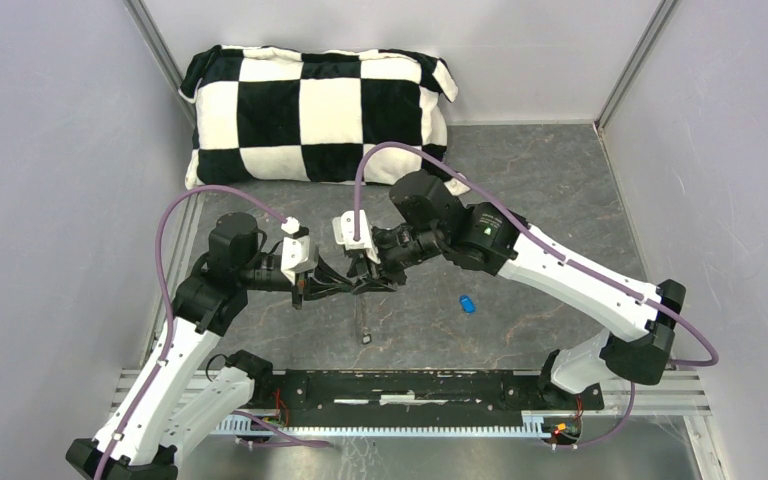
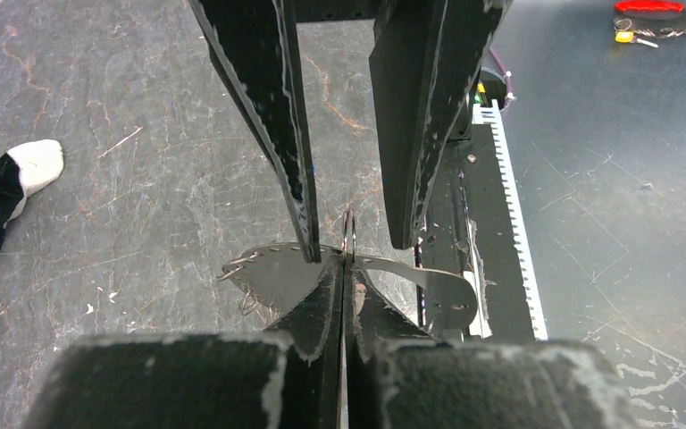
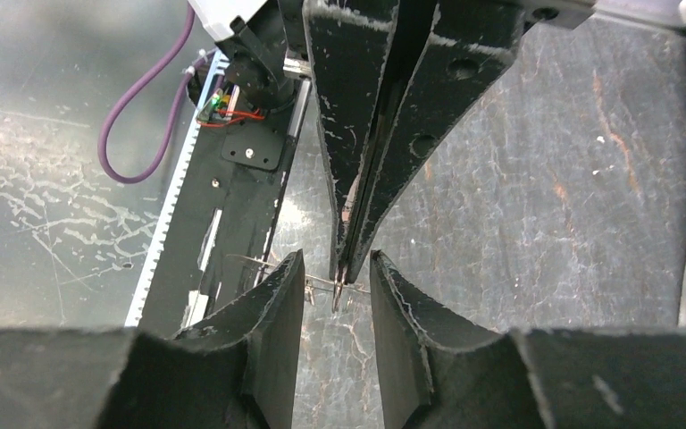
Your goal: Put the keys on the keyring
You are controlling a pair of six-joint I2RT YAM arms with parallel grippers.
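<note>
**Top external:** fixed high behind both arm bases, facing down and forward to the checkered cushion (image 1: 320, 110) at the rear wall. Wide view that takes in the whole surface (image 1: 540, 200).

**Left wrist:** very near, looking along its own left pincer (image 2: 347, 266) toward the right pincer (image 2: 357, 248) opposite.

**Right wrist:** the mirror view, equally near.

**Shared by all three:** the mid-surface spot where the pincers meet, and the toothed rail (image 1: 400, 428).

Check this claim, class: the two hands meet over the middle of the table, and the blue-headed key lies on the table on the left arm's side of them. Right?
Not quite: the top external view shows the blue-headed key on the table on the right arm's side of the hands, not the left's. The left hand and right hand do meet over the middle.
</note>
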